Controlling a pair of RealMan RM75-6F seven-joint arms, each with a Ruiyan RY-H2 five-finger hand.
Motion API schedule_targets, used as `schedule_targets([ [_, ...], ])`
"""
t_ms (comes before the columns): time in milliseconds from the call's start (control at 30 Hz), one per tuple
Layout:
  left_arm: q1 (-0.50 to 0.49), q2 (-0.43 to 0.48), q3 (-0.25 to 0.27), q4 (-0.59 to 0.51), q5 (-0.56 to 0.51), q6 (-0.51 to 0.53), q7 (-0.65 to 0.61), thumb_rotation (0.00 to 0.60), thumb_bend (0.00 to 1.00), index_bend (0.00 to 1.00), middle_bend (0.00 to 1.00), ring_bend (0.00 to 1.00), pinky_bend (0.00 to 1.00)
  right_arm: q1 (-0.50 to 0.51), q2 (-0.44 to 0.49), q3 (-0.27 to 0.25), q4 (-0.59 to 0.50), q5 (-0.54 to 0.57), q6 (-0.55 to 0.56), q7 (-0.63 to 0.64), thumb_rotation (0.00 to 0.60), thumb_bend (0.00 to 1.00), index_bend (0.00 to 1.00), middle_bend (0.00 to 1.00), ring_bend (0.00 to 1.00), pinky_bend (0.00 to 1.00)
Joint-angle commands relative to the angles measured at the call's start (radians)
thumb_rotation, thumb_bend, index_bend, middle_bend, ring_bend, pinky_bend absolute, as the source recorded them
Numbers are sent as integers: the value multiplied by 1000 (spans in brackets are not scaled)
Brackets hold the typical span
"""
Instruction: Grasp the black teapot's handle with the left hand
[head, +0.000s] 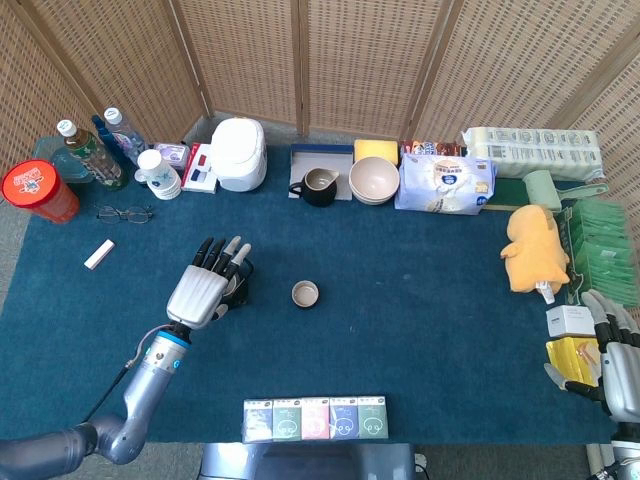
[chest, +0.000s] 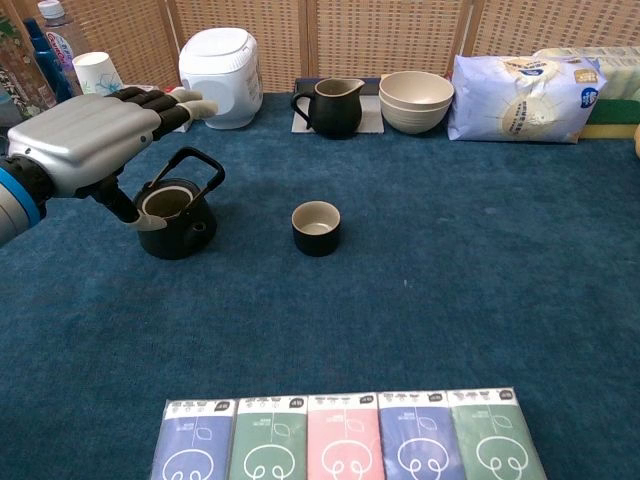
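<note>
The black teapot (chest: 178, 215) stands on the blue cloth at the left, lid off, its loop handle (chest: 201, 166) upright. My left hand (chest: 88, 135) hovers flat over the pot's left side with the fingers stretched out toward the handle and the thumb hanging down at the rim; it holds nothing. In the head view the left hand (head: 205, 285) hides most of the teapot (head: 240, 287). My right hand (head: 620, 368) hovers over the table's far right front corner with the fingers apart and nothing in it.
A small black cup (chest: 316, 227) sits just right of the teapot. A white rice cooker (chest: 220, 77), black pitcher (chest: 333, 107) and stacked bowls (chest: 415, 100) line the back. Colored packets (chest: 340, 435) lie along the front edge. Bottles (head: 95, 150) and glasses (head: 125, 213) are at far left.
</note>
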Motion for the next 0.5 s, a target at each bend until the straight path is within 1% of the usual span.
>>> schedule_targets([
  [33, -14, 109, 6, -61, 8, -60, -70, 600, 124, 0, 0, 0, 35, 0, 0, 0, 0, 0, 0, -1, 600, 0, 0, 0, 0, 0],
  [133, -25, 180, -18, -87, -4, -80, -113, 600, 124, 0, 0, 0, 36, 2, -2, -2, -1, -1, -5, -7, 600, 0, 0, 0, 0, 0],
  [267, -60, 233, -51, -104, -46, -129, -112, 600, 124, 0, 0, 0, 36, 4, -5, -4, -2, -3, -5, -17, 600, 0, 0, 0, 0, 0],
  [367, -94, 243, -72, -105, -83, -167, -95, 600, 124, 0, 0, 0, 36, 4, -6, -4, -2, -4, -4, -22, 600, 0, 0, 0, 0, 0],
  [500, -149, 222, -102, -84, -145, -215, -68, 600, 125, 0, 0, 0, 35, 7, -8, -2, 1, 5, -11, -25, 600, 0, 0, 0, 0, 0],
])
